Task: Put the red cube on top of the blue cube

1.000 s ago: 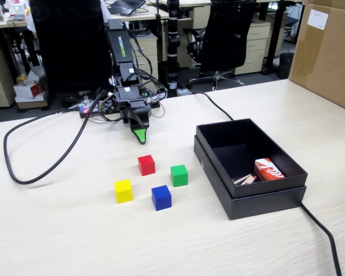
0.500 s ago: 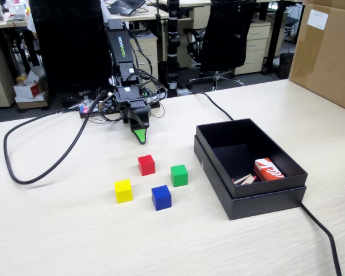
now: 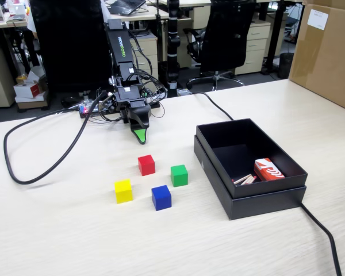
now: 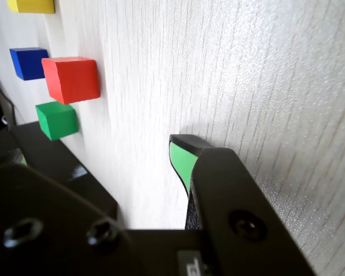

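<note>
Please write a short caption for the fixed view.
Claw hovers behind red cube; blue cube lies nearer the camera.

Wrist view's top edge cuts the yellow cube (image 4: pixel 31 6); pincer (image 4: pixel 181 155) gap hidden

Pale wood-grain table (image 3: pixel 57 230) carries a small red cube (image 3: pixel 146 165), with a green cube (image 3: pixel 179 175) just right of it, a yellow cube (image 3: pixel 123 191) and dark blue cube (image 3: pixel 161 197) nearer the camera, and an open black box (image 3: pixel 264 201) far right, in the fixed view.
</note>
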You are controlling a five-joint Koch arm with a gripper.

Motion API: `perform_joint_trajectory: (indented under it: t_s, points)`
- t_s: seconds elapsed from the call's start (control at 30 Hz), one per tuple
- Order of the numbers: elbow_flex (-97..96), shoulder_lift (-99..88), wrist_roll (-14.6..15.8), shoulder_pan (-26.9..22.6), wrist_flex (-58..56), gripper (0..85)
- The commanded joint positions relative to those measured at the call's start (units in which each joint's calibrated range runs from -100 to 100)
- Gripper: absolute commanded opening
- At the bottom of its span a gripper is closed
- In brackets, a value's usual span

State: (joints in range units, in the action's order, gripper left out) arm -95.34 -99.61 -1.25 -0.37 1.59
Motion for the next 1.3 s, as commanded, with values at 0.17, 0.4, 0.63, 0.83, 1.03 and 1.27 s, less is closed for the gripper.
perform_joint_trajectory:
  t_s: [0.17, 0.4, 0.63, 0.83, 1.03, 1.27]
  points:
    - [-1.21, 0.41, -0.54, 0.00, -1.11, 48.8]
    - [-1.21, 0.41, -0.54, 0.00, -1.11, 48.8]
    - [-1.21, 0.41, -0.54, 0.00, -1.11, 48.8]
    - [-1.21, 0.41, -0.54, 0.00, -1.11, 48.8]
    - [-1.21, 0.41, -0.44, 0.05, -1.11, 48.4]
    - [0.60, 0.87, -0.20, 0.49, -2.41, 47.5]
